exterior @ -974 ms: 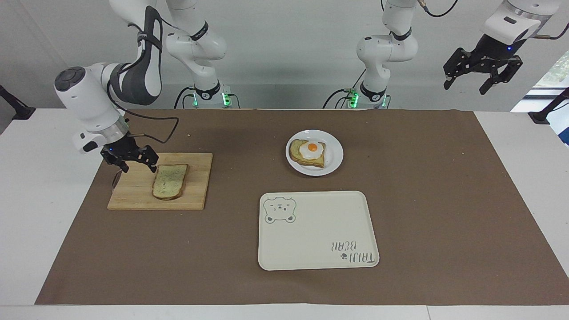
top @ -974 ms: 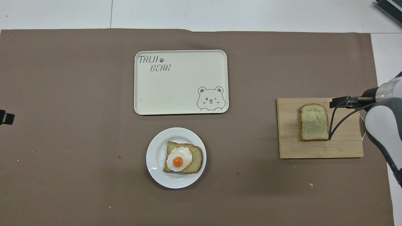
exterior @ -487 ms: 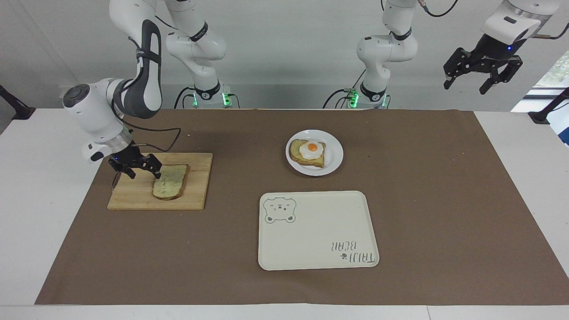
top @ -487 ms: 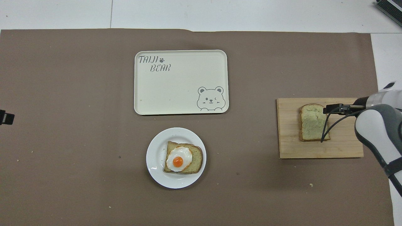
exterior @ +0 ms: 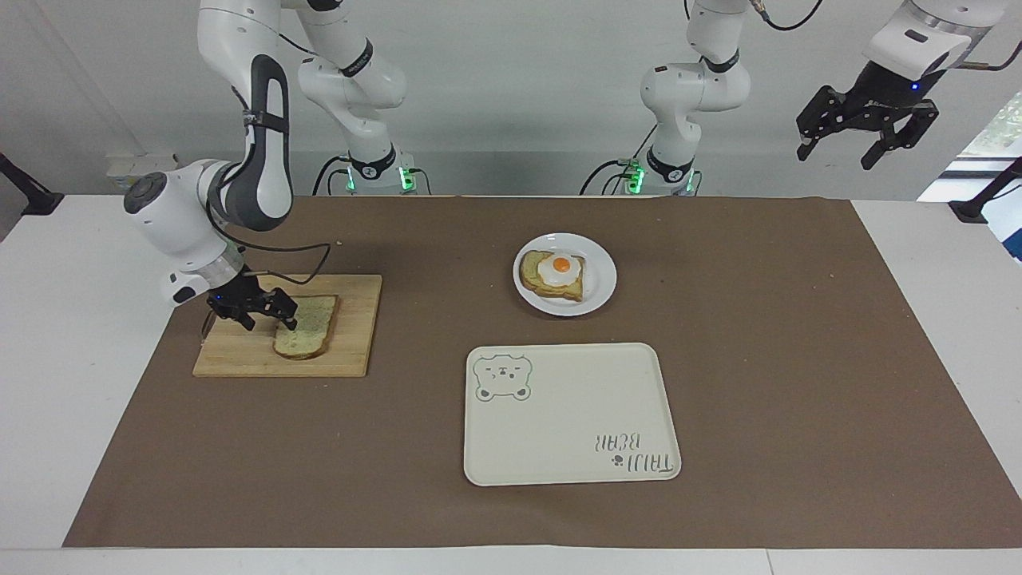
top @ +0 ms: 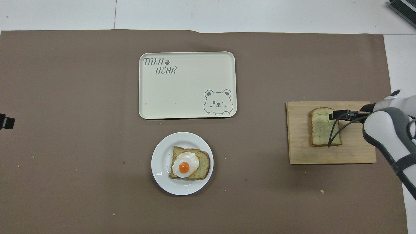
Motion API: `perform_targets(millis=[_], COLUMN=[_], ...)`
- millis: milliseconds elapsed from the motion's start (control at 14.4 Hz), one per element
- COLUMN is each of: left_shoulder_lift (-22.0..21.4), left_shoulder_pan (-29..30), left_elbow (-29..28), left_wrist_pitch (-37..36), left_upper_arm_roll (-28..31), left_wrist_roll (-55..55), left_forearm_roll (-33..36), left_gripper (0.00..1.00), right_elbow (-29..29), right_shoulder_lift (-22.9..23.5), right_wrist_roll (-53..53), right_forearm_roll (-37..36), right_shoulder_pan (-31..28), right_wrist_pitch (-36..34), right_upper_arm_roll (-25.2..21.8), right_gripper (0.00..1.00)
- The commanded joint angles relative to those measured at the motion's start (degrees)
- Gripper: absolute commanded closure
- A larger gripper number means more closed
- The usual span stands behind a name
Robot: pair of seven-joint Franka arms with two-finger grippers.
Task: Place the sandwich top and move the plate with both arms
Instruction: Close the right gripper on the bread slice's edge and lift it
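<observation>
So the right gripper [exterior: 267, 315] is coming down at the edge of the bread [exterior: 306, 336], fingers spread above that edge but not clamped yet, as far as one can tell. The bread is lying flat on the board [exterior: 239, 359] at the right arm's end. The plate [exterior: 599, 275] with the egg toast [exterior: 553, 275] is sitting mid-table, just nearer the robots than the tray [exterior: 571, 415]. The left gripper [exterior: 866, 132] is waiting up high, fingers wide. Basically nothing's done: pickup, topping and the plate move are all left.
</observation>
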Motion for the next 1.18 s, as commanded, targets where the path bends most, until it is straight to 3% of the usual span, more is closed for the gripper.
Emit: perform_targets(millis=[0, 139, 209, 487, 557, 1113], left_shoulder_lift=[-1.51, -1.51, -1.51, -1.51, -1.51, -1.51], left_shoulder_pan=[0.39, 0.39, 0.39, 0.39, 0.39, 0.39], left_elbow=[-1.77, -1.85, -1.77, -1.85, -1.77, -1.77], left_wrist_pitch=[0.33, 0.33, 0.33, 0.33, 0.33, 0.33], left_upper_arm_roll=[-0.19, -0.19, -0.11, -0.1, -0.1, -0.19], left_wrist_roll=[-0.48, -0.48, -0.48, -0.39, -0.48, -0.48], left_forearm_roll=[-0.34, -0.34, -0.34, -0.34, -0.34, -0.34], left_gripper=[0.0, 0.0, 0.0, 0.0, 0.0, 0.0], right_elbow=[-0.77, -1.38, -1.47, -1.82, -1.91, -1.12], right_shoulder_lift=[0.82, 1.17, 1.18, 1.18, 1.18, 1.7], right_wrist_roll=[-3.21, -3.21, -3.21, -3.12, -2.42, 0.58], right_forearm_roll=[2.4, 2.4, 2.4, 2.4, 2.48, 2.4], right_shoulder_pan=[-1.15, -1.24, -1.24, -1.15, -1.07, -0.45], right_wrist_pitch=[1.78, 2.13, 2.22, 2.31, 2.31, 1.96], right_upper_arm_roll=[0.45, 0.45, 0.45, 0.45, 0.45, 0.45], right_gripper=[0.0, 0.0, 0.07, 0.69, 1.0, 1.0])
